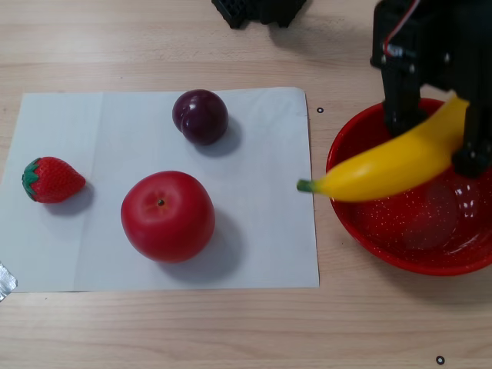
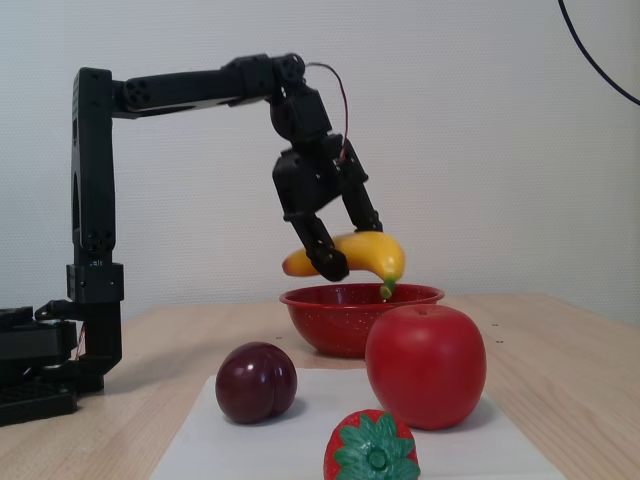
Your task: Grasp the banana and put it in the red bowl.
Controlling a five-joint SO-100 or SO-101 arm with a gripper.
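Observation:
My gripper (image 2: 352, 248) is shut on the yellow banana (image 2: 385, 258), which hangs just above the red bowl (image 2: 335, 325) in the fixed view. In the other view the banana (image 1: 384, 169) lies slanted across the upper half of the red bowl (image 1: 430, 231). Its green stem end pokes out past the bowl's left rim and its far end is hidden behind the gripper (image 1: 434, 138). One black finger (image 1: 400, 115) stands behind the banana and the other at its right end. The banana's stem end points down at the rim in the fixed view.
A red apple (image 1: 167, 215), a dark plum (image 1: 200, 115) and a strawberry (image 1: 52, 179) sit on a white paper sheet (image 1: 92, 115) left of the bowl. In the fixed view the apple (image 2: 425, 365) stands in front of the bowl. The arm's base (image 2: 35, 370) is at the left.

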